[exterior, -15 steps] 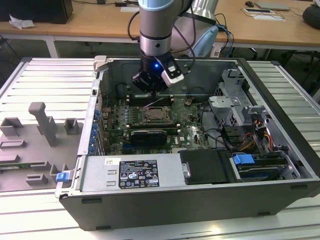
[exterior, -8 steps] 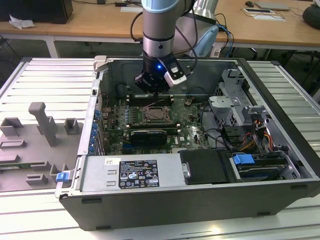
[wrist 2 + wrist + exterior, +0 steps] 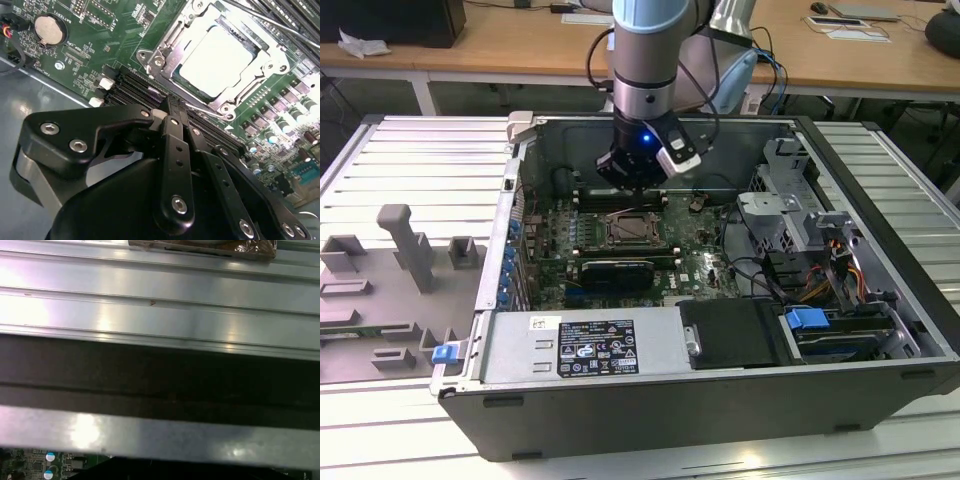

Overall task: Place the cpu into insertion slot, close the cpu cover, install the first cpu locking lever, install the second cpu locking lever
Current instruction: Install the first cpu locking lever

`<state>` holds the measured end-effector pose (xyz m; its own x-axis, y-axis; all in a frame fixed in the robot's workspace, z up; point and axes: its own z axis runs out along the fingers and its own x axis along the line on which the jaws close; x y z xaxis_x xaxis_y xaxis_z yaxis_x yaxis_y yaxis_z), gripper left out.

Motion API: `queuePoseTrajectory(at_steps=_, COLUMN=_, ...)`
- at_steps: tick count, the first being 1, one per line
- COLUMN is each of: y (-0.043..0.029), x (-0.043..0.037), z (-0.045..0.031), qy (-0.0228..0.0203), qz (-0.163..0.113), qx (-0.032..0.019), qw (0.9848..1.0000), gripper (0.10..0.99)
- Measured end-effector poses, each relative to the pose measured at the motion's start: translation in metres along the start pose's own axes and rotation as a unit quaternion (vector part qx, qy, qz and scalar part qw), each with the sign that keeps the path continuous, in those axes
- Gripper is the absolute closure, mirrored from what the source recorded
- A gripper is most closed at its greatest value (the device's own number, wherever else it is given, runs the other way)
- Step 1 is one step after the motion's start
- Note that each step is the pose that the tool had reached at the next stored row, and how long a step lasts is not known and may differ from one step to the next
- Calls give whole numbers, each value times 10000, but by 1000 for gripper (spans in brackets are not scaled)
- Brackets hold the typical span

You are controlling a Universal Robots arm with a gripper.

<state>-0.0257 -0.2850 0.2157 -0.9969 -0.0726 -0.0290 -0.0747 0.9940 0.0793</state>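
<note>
Silvery metal of the cpu [image 3: 216,61] sits in its socket with the cpu cover [image 3: 172,36] down around it. Black fingers [image 3: 172,131] of the gripper [image 3: 176,114] are pressed together, holding nothing, just beside the socket's edge above the motherboard [image 3: 112,30].

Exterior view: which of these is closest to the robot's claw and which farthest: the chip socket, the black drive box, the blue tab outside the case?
1. Chip socket, just below the gripper.
2. Black drive box, at the case's front.
3. Blue tab, outside the case, toward the exterior view's left.
</note>
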Motion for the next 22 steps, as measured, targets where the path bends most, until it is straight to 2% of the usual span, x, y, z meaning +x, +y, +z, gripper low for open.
queuePoseTrajectory(at_steps=8, y=-8, x=-74, z=66, qy=-9, qz=110, qx=3, qw=9999, gripper=980)
queuePoseTrajectory(at_steps=16, y=-12, x=-76, z=105, qy=-10, qz=130, qx=6, qw=9999, gripper=980)
queuePoseTrajectory(at_steps=18, y=-12, x=-77, z=110, qy=-9, qz=129, qx=25, qw=9999, gripper=980)
queuePoseTrajectory(at_steps=20, y=-13, x=-76, z=121, qy=-6, qz=128, qx=67, qw=9999, gripper=980)
queuePoseTrajectory(at_steps=22, y=-13, x=-76, z=131, qy=-6, qz=128, qx=76, qw=9999, gripper=980)
